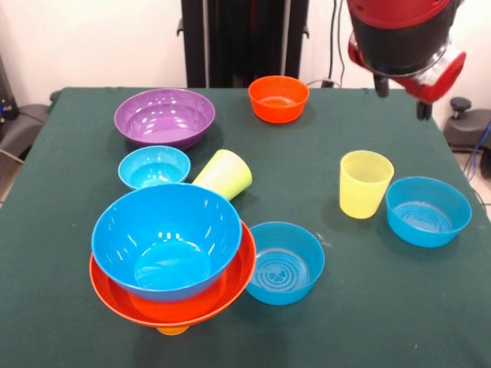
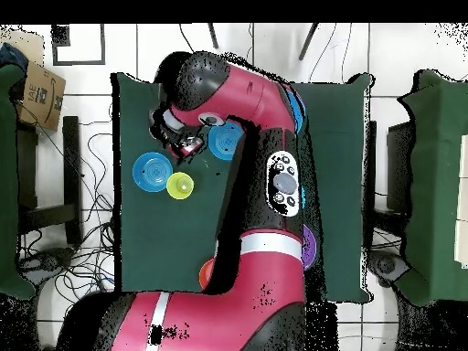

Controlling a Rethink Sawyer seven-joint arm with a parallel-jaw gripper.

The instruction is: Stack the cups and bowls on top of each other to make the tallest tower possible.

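Observation:
The tower stands at the front left: a large blue bowl [image 1: 165,238] nested in a large orange bowl [image 1: 173,303] over an orange cup [image 1: 173,330]. A lime green cup [image 1: 224,174] lies on its side behind it. A pale yellow cup [image 1: 365,182] stands upright at the right, between two medium blue bowls [image 1: 285,262] [image 1: 427,210]. A small blue bowl [image 1: 153,166], a purple bowl [image 1: 164,116] and a small orange bowl [image 1: 278,98] sit further back. My gripper [image 1: 402,100] hangs high at the top right, open and empty. In the overhead view it [image 2: 187,144] is near the yellow cup [image 2: 180,186].
The green table [image 1: 368,307] ends at the front and sides. The robot's dark pedestal [image 1: 245,38] stands behind the far edge. In the overhead view the arm [image 2: 265,183] hides much of the table.

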